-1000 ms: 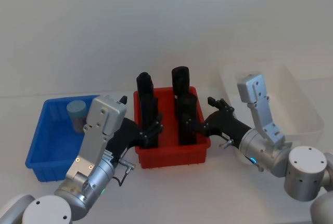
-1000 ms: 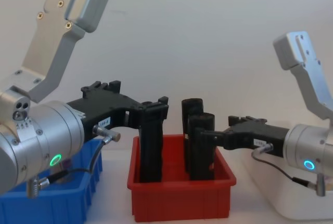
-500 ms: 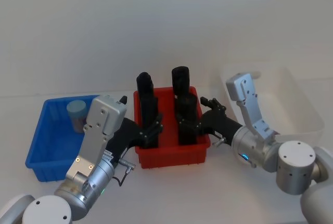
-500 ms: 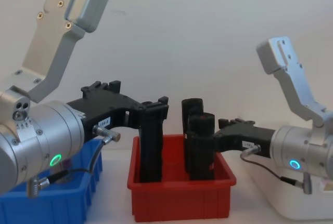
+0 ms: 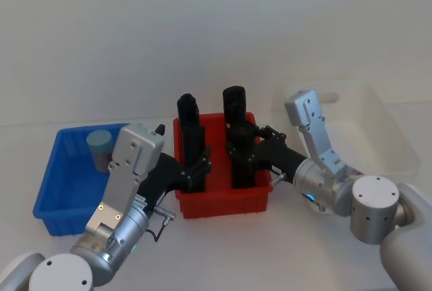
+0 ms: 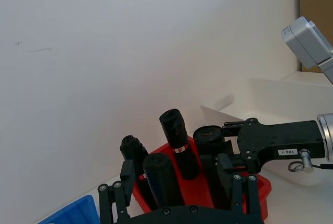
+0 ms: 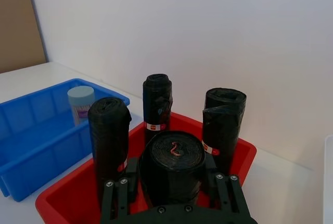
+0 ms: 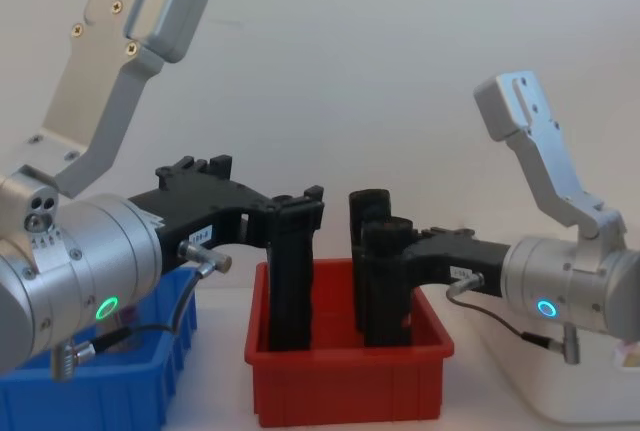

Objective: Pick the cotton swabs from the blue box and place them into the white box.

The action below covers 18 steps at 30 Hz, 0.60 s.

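cotton swabs jar [image 5: 100, 146] sits in blue box [image 5: 50, 190], beside left gripper [image 5: 198, 168]; white box [image 5: 388, 144] looks bare. both grippers, right gripper [image 5: 244, 150] too, straddle black rolls [image 7: 171, 166] in red bin [image 5: 223, 200]; grip unclear. task seemingly unstarted.

Red bin [image 5: 223, 204] at centre of head view, on white tabletop [image 5: 283, 250]. Four black rolls [image 7: 171, 167] stand upright inside, two behind, two in front; paper bands on some, print unreadable. Plain pale wall [image 5: 202, 21] fills upper frame.
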Available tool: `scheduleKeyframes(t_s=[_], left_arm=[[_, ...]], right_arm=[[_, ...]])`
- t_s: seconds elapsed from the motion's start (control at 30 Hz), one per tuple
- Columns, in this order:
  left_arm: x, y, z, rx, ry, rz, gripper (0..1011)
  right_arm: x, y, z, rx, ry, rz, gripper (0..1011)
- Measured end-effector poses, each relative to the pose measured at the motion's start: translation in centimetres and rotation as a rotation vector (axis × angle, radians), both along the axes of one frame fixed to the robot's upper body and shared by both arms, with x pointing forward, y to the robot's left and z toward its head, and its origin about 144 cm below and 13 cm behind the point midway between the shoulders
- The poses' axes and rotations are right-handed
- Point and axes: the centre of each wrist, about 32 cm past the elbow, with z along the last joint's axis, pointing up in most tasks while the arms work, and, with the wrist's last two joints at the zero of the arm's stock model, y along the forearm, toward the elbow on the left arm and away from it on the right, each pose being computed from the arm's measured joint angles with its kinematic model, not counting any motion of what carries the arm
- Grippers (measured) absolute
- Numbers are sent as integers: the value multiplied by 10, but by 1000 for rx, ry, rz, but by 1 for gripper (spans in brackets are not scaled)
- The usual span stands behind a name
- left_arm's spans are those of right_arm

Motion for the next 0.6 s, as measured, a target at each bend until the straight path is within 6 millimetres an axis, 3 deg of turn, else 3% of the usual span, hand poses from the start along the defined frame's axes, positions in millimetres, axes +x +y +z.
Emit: scheduleKeyframes(t_s=[0.3,0.6], left_arm=[[0,0,0,0,0,0,1004],[0,0,0,0,0,0,1004]], right_arm=[[4,2,1,4,-2,2,529],[4,1,5,24,-15,-14,503]])
